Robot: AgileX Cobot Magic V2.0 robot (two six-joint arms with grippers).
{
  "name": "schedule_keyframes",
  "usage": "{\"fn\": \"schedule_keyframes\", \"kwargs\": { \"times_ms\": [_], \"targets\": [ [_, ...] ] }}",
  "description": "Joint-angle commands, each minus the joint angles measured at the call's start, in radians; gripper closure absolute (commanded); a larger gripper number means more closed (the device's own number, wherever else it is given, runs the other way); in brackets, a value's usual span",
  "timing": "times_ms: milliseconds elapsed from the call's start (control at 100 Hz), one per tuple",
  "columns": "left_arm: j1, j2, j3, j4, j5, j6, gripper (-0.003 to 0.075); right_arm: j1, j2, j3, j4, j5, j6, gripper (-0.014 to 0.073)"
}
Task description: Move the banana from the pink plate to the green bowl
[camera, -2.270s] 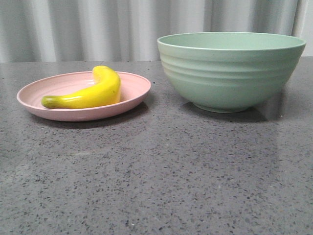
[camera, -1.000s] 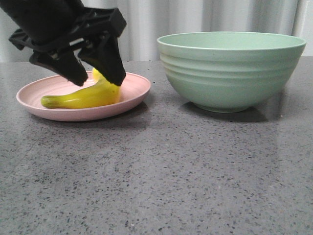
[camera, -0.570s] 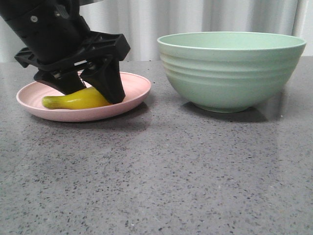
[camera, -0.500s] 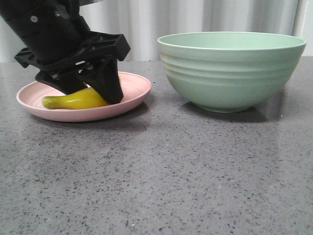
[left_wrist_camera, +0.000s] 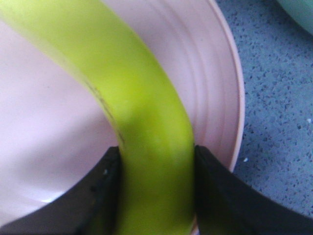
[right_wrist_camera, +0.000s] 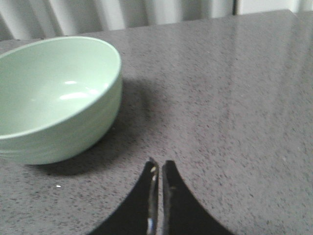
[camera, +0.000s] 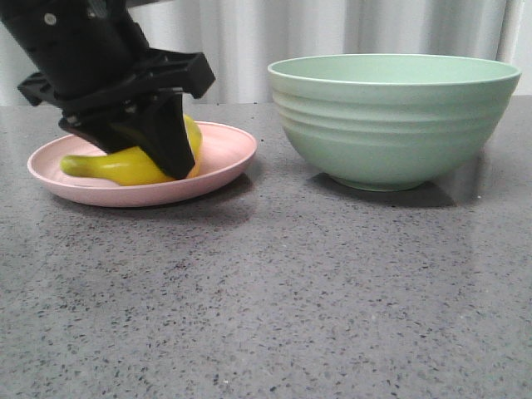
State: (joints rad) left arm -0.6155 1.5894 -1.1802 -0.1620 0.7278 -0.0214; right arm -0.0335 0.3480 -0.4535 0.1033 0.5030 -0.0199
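Left gripper clamps small, glossy, curved yellow toy banana mid-body over shallow pale-pink plate; likely light, rigid, slippery. Right gripper closed, empty

We see the left claw covering the middle of the banana in the front view, so only the green end to its left and a sliver to its right show. Behind the claw, part of the plate is hidden. In the left wrist view the banana runs off the frame on both sides of the claw, blurred. The bowl is cut off.
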Motion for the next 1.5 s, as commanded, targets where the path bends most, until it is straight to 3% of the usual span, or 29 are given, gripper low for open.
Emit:
{"fn": "schedule_keyframes", "kwargs": {
  "times_ms": [0, 130, 260, 350, 600, 800, 1000, 1340, 1410, 1490],
  "targets": [
    [-0.012, -0.064, -0.06, 0.018, -0.026, 0.001, 0.0739, 0.025, 0.054, -0.093, 0.004, -0.019, -0.026, 0.0662],
    [-0.033, -0.118, -0.102, 0.045, -0.008, 0.013, 0.0739, 0.081, 0.16, -0.21, 0.004, 0.073, -0.045, 0.0582],
    [-0.076, -0.177, -0.118, 0.045, 0.002, 0.064, 0.0739, 0.16, 0.302, -0.349, 0.031, 0.146, -0.045, 0.0396],
    [-0.115, -0.208, -0.118, 0.045, 0.0, 0.078, 0.0739, 0.212, 0.39, -0.45, 0.073, 0.174, -0.045, 0.032],
    [-0.26, -0.246, -0.118, 0.045, -0.008, 0.08, 0.0739, 0.331, 0.654, -0.708, 0.251, 0.193, -0.045, 0.0298],
    [-0.332, -0.246, -0.118, 0.045, -0.045, 0.08, 0.0739, 0.359, 0.843, -0.843, 0.327, 0.193, -0.045, 0.0293],
    [-0.334, -0.246, -0.118, 0.04, -0.047, 0.08, 0.0739, 0.368, 0.955, -0.887, 0.39, 0.187, -0.045, 0.0164],
    [-0.334, -0.246, -0.118, 0.035, -0.047, 0.08, 0.0739, 0.368, 1.056, -0.907, 0.435, 0.148, -0.045, 0.0181],
    [-0.334, -0.246, -0.118, 0.033, -0.047, 0.08, 0.0739, 0.368, 1.066, -0.907, 0.435, 0.144, -0.045, 0.025],
    [-0.334, -0.246, -0.118, 0.033, -0.047, 0.08, 0.0738, 0.368, 1.068, -0.907, 0.435, 0.144, -0.045, 0.0393]
  ]
}}
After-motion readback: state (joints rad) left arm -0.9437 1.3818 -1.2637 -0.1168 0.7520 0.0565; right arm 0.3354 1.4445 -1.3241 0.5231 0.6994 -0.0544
